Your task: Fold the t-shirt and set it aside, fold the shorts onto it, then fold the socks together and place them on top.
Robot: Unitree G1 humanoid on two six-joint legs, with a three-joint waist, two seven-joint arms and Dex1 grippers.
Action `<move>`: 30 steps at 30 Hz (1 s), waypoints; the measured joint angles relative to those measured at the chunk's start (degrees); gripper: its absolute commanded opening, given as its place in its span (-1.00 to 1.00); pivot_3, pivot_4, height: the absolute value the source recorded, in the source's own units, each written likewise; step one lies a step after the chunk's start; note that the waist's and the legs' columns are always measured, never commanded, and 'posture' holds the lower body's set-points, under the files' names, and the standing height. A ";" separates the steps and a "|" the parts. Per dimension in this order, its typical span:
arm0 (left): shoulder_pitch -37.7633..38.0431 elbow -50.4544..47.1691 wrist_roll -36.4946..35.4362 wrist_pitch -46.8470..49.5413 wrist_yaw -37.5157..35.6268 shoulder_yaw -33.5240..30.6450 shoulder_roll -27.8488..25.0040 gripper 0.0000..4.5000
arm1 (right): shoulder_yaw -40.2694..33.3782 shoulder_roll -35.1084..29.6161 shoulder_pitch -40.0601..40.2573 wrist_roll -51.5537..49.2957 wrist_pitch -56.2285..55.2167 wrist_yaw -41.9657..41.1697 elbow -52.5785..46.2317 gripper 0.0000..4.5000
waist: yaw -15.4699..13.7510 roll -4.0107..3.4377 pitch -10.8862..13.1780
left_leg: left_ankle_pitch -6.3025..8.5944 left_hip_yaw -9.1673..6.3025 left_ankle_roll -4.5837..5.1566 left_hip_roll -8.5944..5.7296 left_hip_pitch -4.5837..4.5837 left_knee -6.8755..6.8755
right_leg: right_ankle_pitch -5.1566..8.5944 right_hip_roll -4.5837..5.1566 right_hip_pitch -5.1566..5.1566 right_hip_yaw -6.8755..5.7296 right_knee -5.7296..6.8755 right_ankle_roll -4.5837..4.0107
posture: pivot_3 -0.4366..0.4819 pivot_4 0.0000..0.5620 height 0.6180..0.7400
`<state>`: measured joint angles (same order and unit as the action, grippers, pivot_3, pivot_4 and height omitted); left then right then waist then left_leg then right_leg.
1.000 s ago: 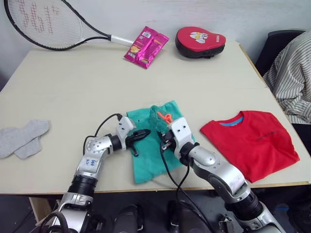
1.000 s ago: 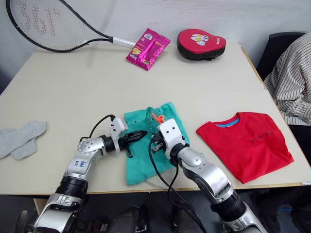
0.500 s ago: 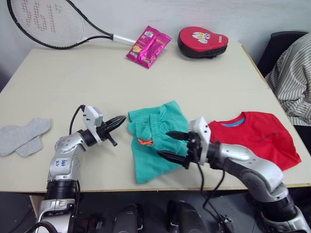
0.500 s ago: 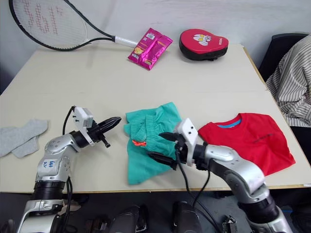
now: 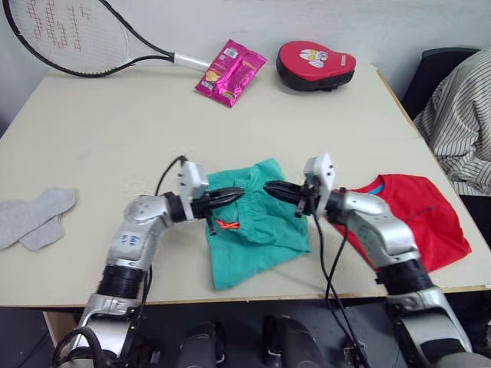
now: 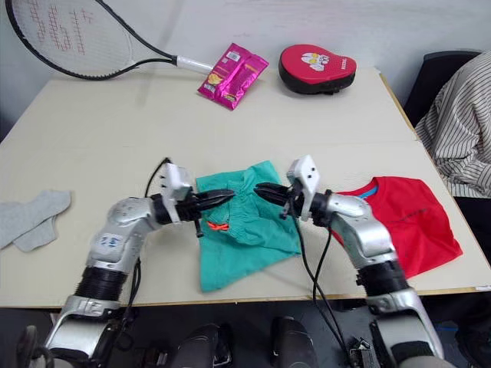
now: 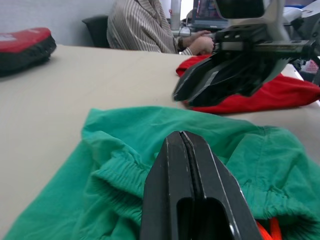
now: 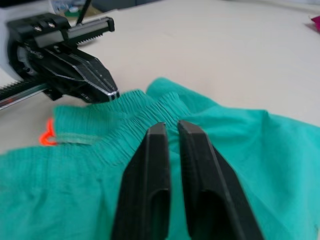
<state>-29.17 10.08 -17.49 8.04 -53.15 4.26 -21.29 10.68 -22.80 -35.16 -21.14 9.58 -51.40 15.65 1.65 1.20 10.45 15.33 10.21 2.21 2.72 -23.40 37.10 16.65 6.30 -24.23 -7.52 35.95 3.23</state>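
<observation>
Left wrist view: closed left claw [image 7: 183, 137] over shorts [image 7: 125, 150]

Lighting: even, bright, diffuse overhead light; no glare on the desk [image 5: 115, 138]. Shadows: soft, faint, close under the arms and the shorts [image 5: 257, 226]. Head views: sharp except for the motion-blurred arms. Wrist views: near black fingers [image 7: 187, 190] soft-focused, shorts fairly clear, background blurred, especially toward the desk's far edge.
</observation>
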 measured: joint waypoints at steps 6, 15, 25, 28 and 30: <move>-0.03 5.75 7.01 -0.01 3.67 3.35 -0.39 -1.00 | 1.01 3.43 -5.07 8.91 -12.56 -0.11 18.66 -0.99 | 0.00 -0.02 0.01 | -0.05 -0.03 0.01 0.01 0.04 0.02 | 0.00 0.04 0.00 0.02 0.12 0.00 | -0.05 -0.47 1.00; 1.95 4.37 8.72 -0.51 5.12 3.89 -1.84 -1.00 | -8.82 -0.47 -6.44 8.97 -16.86 4.05 29.22 -0.99 | 0.07 -0.10 -0.01 | -0.01 -0.18 -0.08 0.00 0.33 -0.02 | -0.01 0.18 0.28 -0.01 0.10 -0.01 | -0.05 -0.47 1.00; 1.30 8.70 7.43 -5.57 3.62 2.40 -0.72 -1.00 | -13.03 -12.39 -2.96 -11.85 31.47 -11.14 7.69 -0.05 | -0.05 -0.37 0.03 | 0.18 -0.32 0.27 0.02 0.31 0.00 | -0.02 0.25 0.28 -0.08 0.08 -0.04 | -0.05 -0.47 1.00; 0.60 10.66 7.44 -7.27 2.90 2.28 -0.81 -1.00 | -8.26 -17.13 -4.11 -13.26 47.14 -14.59 6.22 0.39 | 0.03 -0.41 0.03 | 0.24 -0.34 0.34 0.04 0.28 -0.01 | -0.02 0.28 0.26 -0.11 0.04 -0.09 | -0.05 -0.47 1.00; 0.33 11.25 7.47 -7.89 2.75 2.00 -0.84 -1.00 | -7.75 -15.22 -6.13 -12.46 50.65 -12.50 8.36 0.68 | 0.32 -0.45 0.01 | 0.25 -0.29 0.32 0.04 0.29 -0.01 | -0.05 0.27 0.25 -0.11 0.06 -0.14 | -0.05 -0.47 1.00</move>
<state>-28.84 21.34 -10.02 0.15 -50.39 6.25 -22.12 2.93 -38.02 -41.29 -33.60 60.22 -63.89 24.00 1.97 0.76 10.46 15.58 9.92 2.54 2.76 -23.11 37.09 16.61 6.58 -23.99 -7.63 36.01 3.09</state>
